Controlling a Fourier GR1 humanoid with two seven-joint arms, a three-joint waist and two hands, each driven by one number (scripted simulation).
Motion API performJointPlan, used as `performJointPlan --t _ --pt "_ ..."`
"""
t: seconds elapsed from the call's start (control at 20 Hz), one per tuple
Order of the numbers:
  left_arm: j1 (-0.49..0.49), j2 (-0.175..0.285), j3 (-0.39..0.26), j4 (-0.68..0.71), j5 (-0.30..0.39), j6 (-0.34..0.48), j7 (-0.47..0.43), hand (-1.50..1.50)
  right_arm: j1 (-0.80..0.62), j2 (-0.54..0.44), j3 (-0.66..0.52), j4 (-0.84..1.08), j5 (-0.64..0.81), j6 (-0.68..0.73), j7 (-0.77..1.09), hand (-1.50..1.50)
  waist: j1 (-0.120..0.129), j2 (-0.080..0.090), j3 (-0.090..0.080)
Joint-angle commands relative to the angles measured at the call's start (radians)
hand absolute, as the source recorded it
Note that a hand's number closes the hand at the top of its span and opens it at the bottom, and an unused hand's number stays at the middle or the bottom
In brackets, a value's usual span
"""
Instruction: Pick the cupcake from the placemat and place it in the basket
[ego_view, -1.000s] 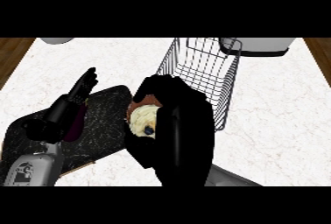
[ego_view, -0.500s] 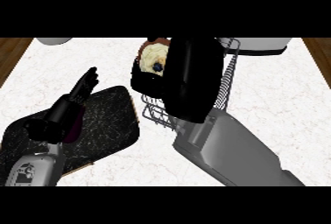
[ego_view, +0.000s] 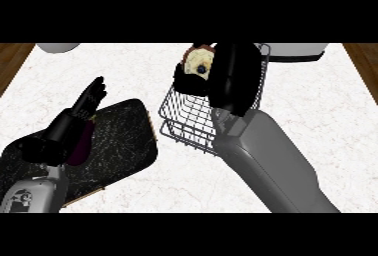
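Right hand (ego_view: 235, 75) with cupcake (ego_view: 198, 64), now above basket (ego_view: 183, 119) rim

Wire-metal basket (ego_view: 190, 116), marbled counter (ego_view: 325, 100)

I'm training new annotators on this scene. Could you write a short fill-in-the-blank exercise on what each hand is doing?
1. The right hand is curled round the ____.
2. It holds this above the wire ____.
3. The left hand, fingers straight, shows over the dark ____.
Missing words: cupcake; basket; placemat.
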Motion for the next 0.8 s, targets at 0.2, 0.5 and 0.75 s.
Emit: performJointPlan --t 0.2,0.5,0.75 --pt "0.007 0.02 0.019 0.019 -0.001 -0.024 -0.009 0.0 0.047 -0.021 -0.1 0.135 0.013 -0.13 -0.17 1.5 -0.004 0.001 0.0" --pt "0.016 -0.008 0.007 -0.031 -0.017 0.011 0.005 0.0 0.125 -0.008 -0.175 0.118 -0.023 -0.322 -0.249 -1.5 -0.003 0.001 0.001" --pt "0.038 0.017 0.034 -0.004 0.006 -0.036 -0.029 0.0 0.035 0.005 -0.192 0.196 0.0 -0.265 -0.279 -1.5 -0.002 0.0 0.0"
